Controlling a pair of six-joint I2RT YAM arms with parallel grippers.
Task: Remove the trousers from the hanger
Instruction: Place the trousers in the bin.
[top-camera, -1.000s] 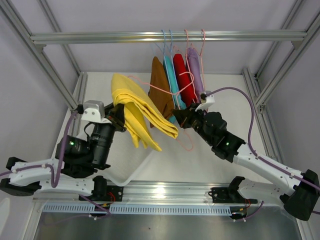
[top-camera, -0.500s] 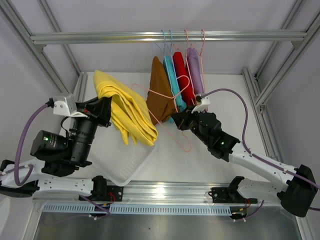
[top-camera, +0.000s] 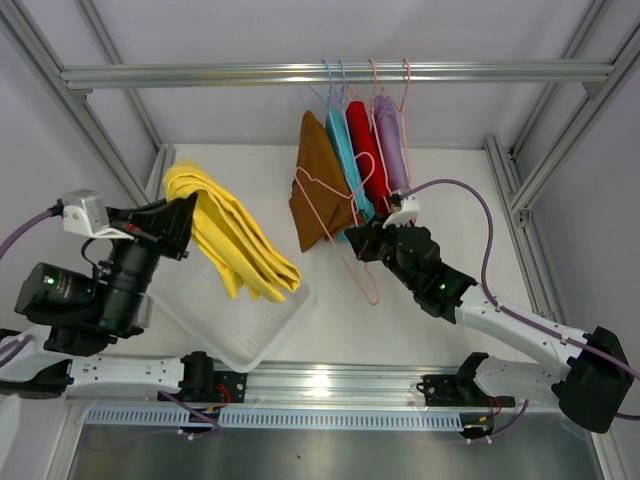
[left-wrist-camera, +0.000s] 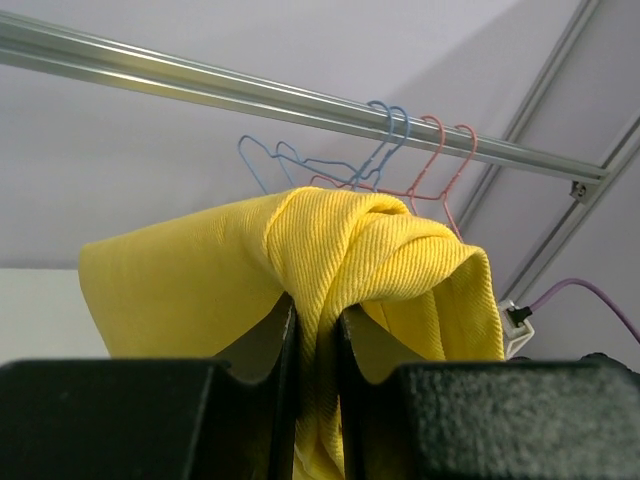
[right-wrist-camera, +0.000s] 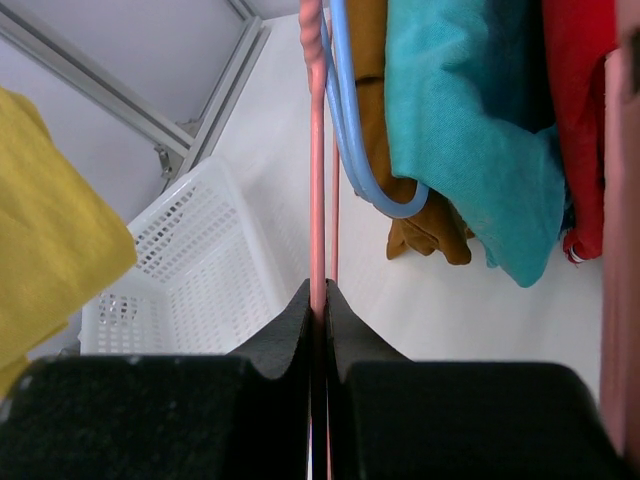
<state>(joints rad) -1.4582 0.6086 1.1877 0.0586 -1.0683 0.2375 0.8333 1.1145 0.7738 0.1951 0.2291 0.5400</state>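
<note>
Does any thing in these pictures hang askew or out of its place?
Yes. One pink hanger is off the rail. It is empty and tilted, and the right gripper pinches its wire.

- Top view is bright and pretty even, with soft white light from above and no hard shadows. The white worktop (top-camera: 429, 321) nearly washes out.
- There's one hot glare patch on the metal rail (top-camera: 320, 381) at the near edge, plus a sheen along the top bar (top-camera: 330, 73).
- Left wrist cam: the yellow trousers (left-wrist-camera: 360, 240) are crisp enough to see the ribbing, and shaded underneath. The left tool (left-wrist-camera: 315, 340) is a near-black, soft blob along the bottom.
- Right wrist cam: the right tool (right-wrist-camera: 318, 310) is dark and out of focus, and the pink hanger (right-wrist-camera: 317, 150) goes fuzzy close to the lens. The basket (right-wrist-camera: 190, 250) mesh stays fairly sharp.
</note>
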